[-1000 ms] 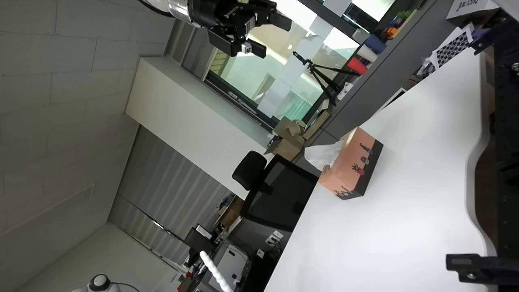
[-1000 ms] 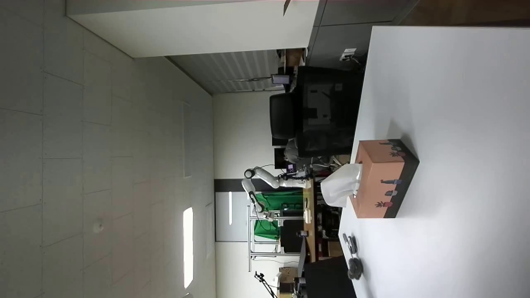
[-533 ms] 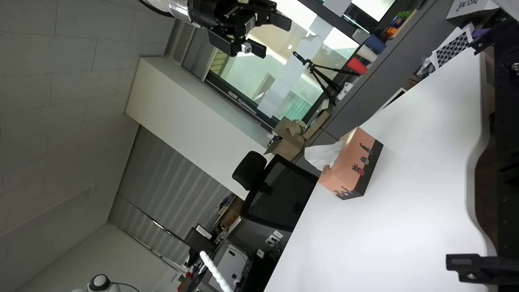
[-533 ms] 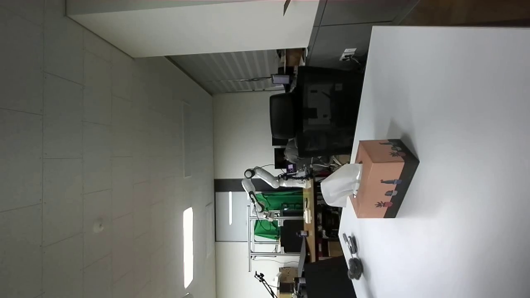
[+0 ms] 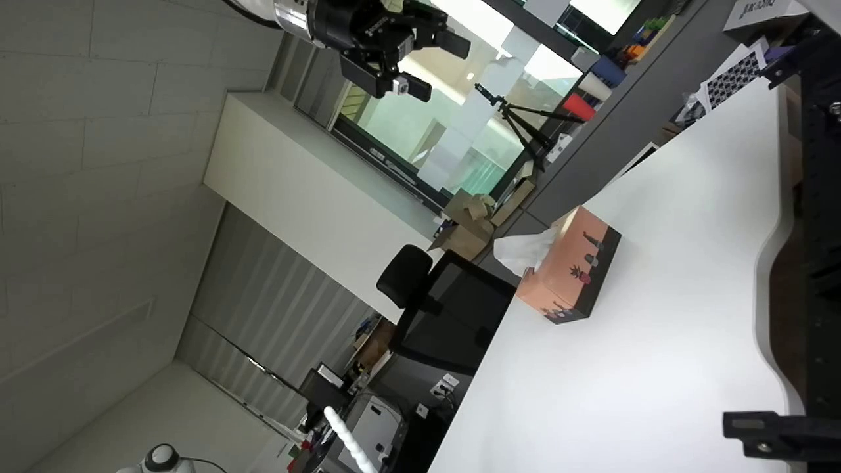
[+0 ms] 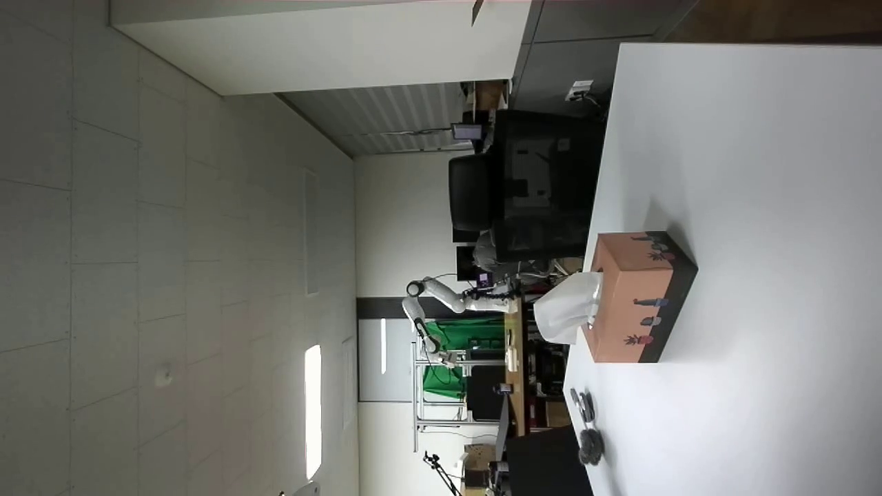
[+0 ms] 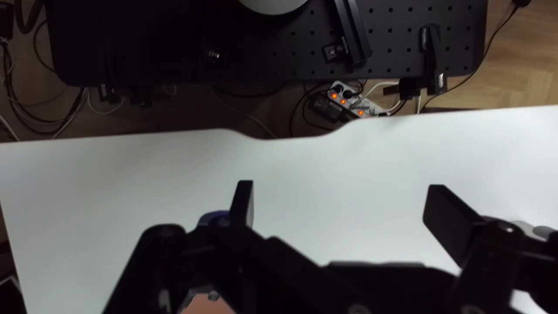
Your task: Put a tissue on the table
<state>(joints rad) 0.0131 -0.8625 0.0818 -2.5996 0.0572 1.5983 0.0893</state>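
A white tissue (image 5: pixel 522 251) sticks out of the opening of a pinkish-brown tissue box (image 5: pixel 564 279) with a dark base. The box (image 6: pixel 630 310) and tissue (image 6: pixel 566 308) show in both exterior views, standing on the white table (image 5: pixel 663 355). My gripper (image 5: pixel 441 67) is open and empty, high above the table and well apart from the tissue. In the wrist view my gripper (image 7: pixel 340 192) has its fingers wide apart over the bare white table (image 7: pixel 322 161). A pinkish corner of the box (image 7: pixel 207 304) shows there behind the left finger; the tissue is hidden.
A black chair (image 5: pixel 443 315) stands beyond the table edge. Small dark grey items (image 6: pixel 590 446) lie near the table edge by the box. The black perforated robot base (image 7: pixel 392 48) runs along the notched table edge, with cables and a power strip (image 7: pixel 353 100) below.
My gripper has tilted and shifted very slightly downward in an exterior view. A bit more of the arm shows at the bottom edge of an exterior view. The box and tissue have not moved.
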